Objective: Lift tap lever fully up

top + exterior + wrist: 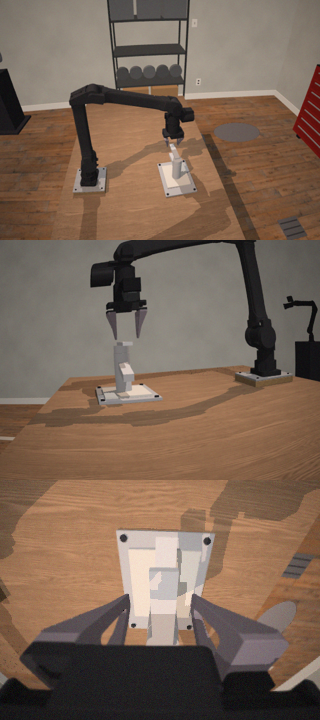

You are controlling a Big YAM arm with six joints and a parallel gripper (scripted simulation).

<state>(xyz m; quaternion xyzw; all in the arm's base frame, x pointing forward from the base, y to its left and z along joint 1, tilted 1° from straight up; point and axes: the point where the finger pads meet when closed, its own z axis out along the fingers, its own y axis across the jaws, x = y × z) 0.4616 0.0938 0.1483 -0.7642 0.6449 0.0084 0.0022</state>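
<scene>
The tap (pixel 176 169) (pixel 120 361) is a pale grey upright cylinder on a grey base plate (pixel 180 191) (pixel 147 397) (pixel 139 542) on the wooden table. Its spout (pixel 126 373) points toward the exterior camera. Its lever (pixel 173 150) (pixel 124 343) (pixel 164 582) sticks out at the top of the body. My gripper (pixel 173 142) (pixel 126 337) (pixel 160 599) is open and points straight down. Its fingertips hang just above the lever's top, one on each side of it, touching nothing.
The arm's base (pixel 89 180) (pixel 263 375) is bolted to the table to the tap's side. A dark shelf rack (pixel 148 49) stands at the back wall. A red tool cabinet (pixel 308 116), a grey floor disc (pixel 236 132) and a black stand (pixel 307 361) lie off the table.
</scene>
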